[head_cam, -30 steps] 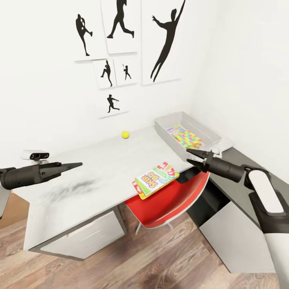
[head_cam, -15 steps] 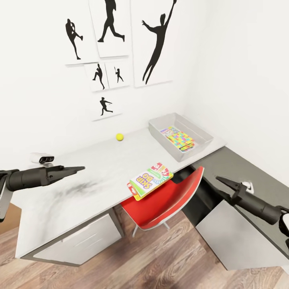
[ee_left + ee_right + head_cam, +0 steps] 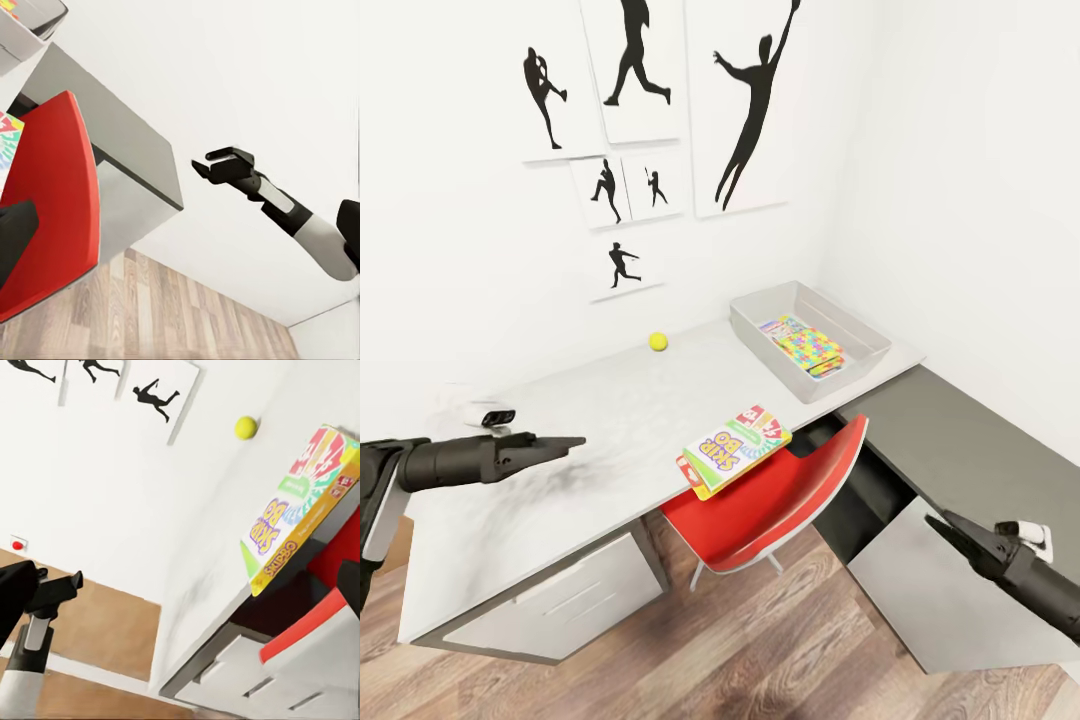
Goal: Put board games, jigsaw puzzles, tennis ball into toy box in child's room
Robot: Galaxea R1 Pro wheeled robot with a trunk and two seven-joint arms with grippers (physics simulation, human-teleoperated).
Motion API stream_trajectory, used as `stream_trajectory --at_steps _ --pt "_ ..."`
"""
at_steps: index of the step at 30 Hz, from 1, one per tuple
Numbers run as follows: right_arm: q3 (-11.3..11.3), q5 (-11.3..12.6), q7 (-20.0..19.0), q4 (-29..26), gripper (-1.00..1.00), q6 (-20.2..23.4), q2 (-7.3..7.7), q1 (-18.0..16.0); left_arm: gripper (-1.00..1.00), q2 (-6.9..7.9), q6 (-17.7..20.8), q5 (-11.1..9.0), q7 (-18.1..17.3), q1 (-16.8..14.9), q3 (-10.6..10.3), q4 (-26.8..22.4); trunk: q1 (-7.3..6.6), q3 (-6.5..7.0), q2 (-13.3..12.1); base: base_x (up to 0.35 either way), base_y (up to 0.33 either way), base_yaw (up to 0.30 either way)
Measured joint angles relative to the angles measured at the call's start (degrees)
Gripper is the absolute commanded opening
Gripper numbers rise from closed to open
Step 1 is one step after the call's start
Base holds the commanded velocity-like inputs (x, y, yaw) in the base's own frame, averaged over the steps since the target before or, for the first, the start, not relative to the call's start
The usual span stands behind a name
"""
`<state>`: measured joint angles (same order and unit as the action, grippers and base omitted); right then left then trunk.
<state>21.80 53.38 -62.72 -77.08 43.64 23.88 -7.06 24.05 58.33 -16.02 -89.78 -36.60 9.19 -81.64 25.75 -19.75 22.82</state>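
Observation:
The grey toy box [image 3: 765, 355] stands at the table's [image 3: 610, 420] far right end, with a multicoloured jigsaw puzzle [image 3: 810, 348] lying inside it. A yellow-green tennis ball [image 3: 658, 342] rests near the wall. One board game [image 3: 735, 448], a Skip-Bo box, pokes over the table's front edge above the chair; it is also the board game [image 3: 300, 510] in the right wrist view. My left gripper [image 3: 575, 440] hovers open over the table's left part. My right gripper [image 3: 945, 518] hangs open low in front of the dark counter, far from the toys. The bed is out of view.
A red chair [image 3: 780, 500] is tucked under the table below the game box. The dark-grey counter [image 3: 960, 440] joins at the right. A drawer unit [image 3: 560, 600] sits under the table's left half. A small white camera sits on my left arm. Wood floor lies below.
The right arm has drawn back from the toy box and dropped low to the right. My left gripper has edged right and down. The camera shifted early on.

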Motion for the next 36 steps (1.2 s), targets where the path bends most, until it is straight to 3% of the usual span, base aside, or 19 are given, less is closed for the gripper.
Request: stream_trajectory --at_steps 3,11,19,29,36 --pt "0.2 -3.3 -5.7 1.9 1.00 -2.8 -0.37 0.5 1.00 -0.19 0.0 0.0 0.0 0.5 -1.0 0.0 0.00 0.15 0.0 0.000 0.000 0.000" --pt "1.9 -5.6 -12.8 3.7 1.00 -4.7 -0.58 0.9 1.00 -0.32 -0.2 0.0 0.0 3.8 -1.6 0.0 0.00 0.80 0.0 0.000 0.000 -0.002" --pt "2.5 -5.9 -14.0 4.1 1.00 -5.2 -0.67 0.9 1.00 -0.19 -0.6 0.0 0.0 9.4 -1.1 0.3 0.00 1.52 0.0 0.000 0.000 -0.053" --pt "3.3 -6.0 -14.2 6.6 1.00 -5.4 -0.70 1.0 1.00 -0.24 -0.8 0.1 0.0 10.6 -1.0 0.5 0.00 2.43 0.0 0.000 -0.014 -0.104" --pt "4.1 -6.2 -14.2 7.2 1.00 -5.5 -0.66 1.0 1.00 -0.37 -0.8 0.2 0.0 10.8 -1.3 0.6 0.00 2.93 0.0 0.000 -0.213 -0.088"
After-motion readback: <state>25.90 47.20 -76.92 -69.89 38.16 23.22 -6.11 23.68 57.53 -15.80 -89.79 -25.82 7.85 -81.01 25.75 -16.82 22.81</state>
